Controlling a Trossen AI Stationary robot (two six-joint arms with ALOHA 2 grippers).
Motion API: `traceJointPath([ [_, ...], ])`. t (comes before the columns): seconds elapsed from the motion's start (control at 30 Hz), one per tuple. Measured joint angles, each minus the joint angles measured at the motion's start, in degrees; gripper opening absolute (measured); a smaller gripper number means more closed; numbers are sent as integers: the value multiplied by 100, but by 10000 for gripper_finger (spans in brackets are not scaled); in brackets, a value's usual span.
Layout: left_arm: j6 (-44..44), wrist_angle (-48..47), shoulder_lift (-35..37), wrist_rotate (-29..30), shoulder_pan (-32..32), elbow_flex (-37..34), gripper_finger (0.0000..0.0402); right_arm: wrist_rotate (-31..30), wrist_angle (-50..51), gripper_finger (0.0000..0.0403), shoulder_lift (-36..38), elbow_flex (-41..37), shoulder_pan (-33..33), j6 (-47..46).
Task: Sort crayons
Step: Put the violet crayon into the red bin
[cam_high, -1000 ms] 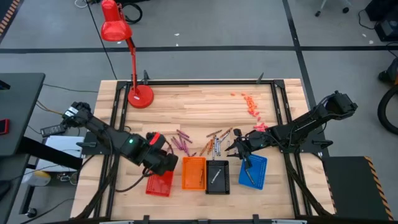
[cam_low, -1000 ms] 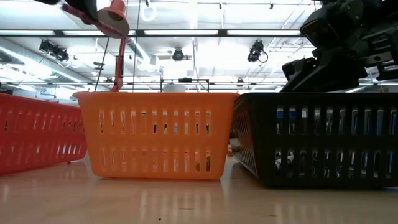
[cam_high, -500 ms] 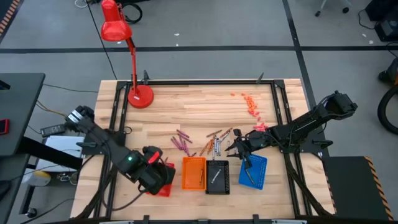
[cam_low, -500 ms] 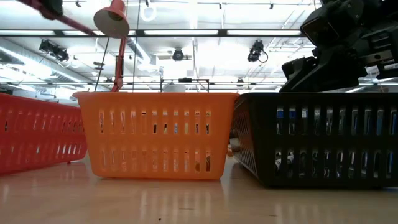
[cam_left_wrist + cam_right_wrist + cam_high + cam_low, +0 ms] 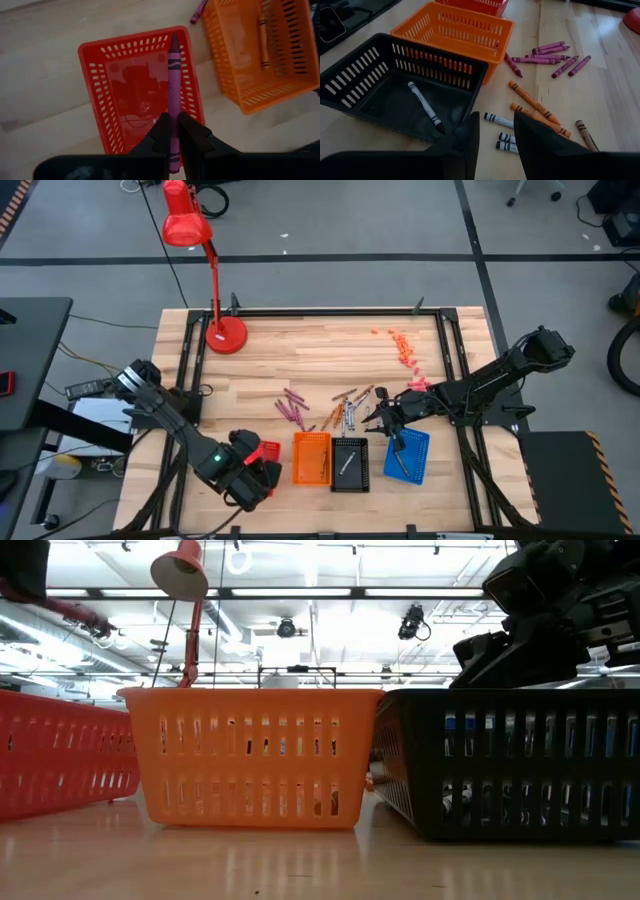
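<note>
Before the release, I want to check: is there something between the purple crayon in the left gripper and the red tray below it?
Nothing visible. The left gripper holds the purple crayon directly over the open red tray.

— Where is the purple paper-wrapped wax crayon (image 5: 173, 95) seen?

— It is held lengthwise between two dark fingers, its tip pointed over the far rim of the red mesh tray (image 5: 95, 90), above the tray's floor.

— And the other crayons?

— A white crayon with black bands (image 5: 425, 106) is laid flat and aslant on the floor of the black mesh tray (image 5: 365, 82). An orange crayon (image 5: 262, 37) is laid along the inside of the orange mesh tray (image 5: 235, 65). A loose group of purple crayons (image 5: 551, 55) is scattered on the wooden table (image 5: 610, 85), with orange crayons (image 5: 532, 102) and white ones (image 5: 499, 120) nearer the black tray.
</note>
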State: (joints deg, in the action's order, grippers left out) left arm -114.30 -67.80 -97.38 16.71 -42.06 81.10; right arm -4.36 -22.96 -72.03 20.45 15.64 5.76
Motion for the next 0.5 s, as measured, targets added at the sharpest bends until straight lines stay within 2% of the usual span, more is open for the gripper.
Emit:
traceJointPath([
  [0.5,-19,-92,-653,-251,-2,0,25,1,1,125,0,0,11,-4],
])
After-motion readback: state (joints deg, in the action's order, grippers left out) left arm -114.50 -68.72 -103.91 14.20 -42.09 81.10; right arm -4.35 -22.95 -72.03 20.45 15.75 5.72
